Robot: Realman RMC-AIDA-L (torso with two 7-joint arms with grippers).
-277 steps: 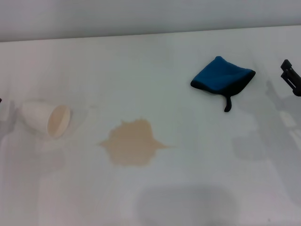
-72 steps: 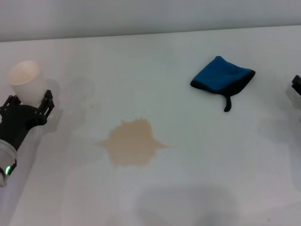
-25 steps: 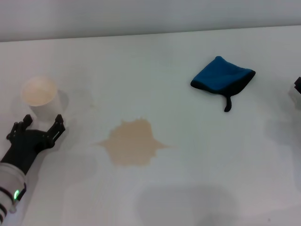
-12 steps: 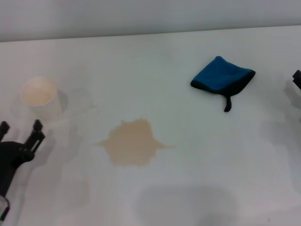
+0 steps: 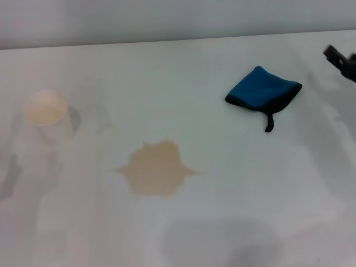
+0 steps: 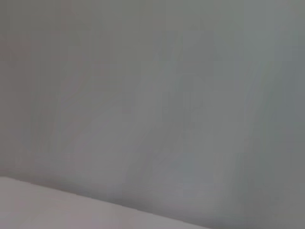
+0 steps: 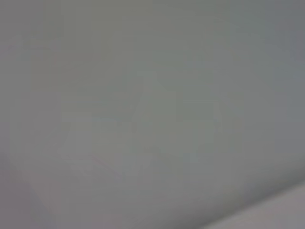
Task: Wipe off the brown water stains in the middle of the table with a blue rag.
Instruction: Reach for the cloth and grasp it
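The brown water stains (image 5: 156, 168) form one tan blotch with pointed edges near the middle of the white table (image 5: 222, 200) in the head view. The blue rag (image 5: 261, 92), folded, black-edged with a black loop strap, lies to the stain's far right. My right gripper (image 5: 340, 60) pokes in at the right edge, beyond and to the right of the rag, apart from it; only a dark tip shows. My left gripper is out of view. Both wrist views show the grey wall and a strip of the white table.
A white paper cup (image 5: 47, 115) stands upright at the left of the table, with a faint wet ring beside it. The table's far edge runs along the top of the head view.
My left gripper has withdrawn out of the picture at the lower left. My right gripper has moved up along the right edge, beyond the rag's level. The cup, lying on its side earlier, now stands upright; the stain and rag stayed put.
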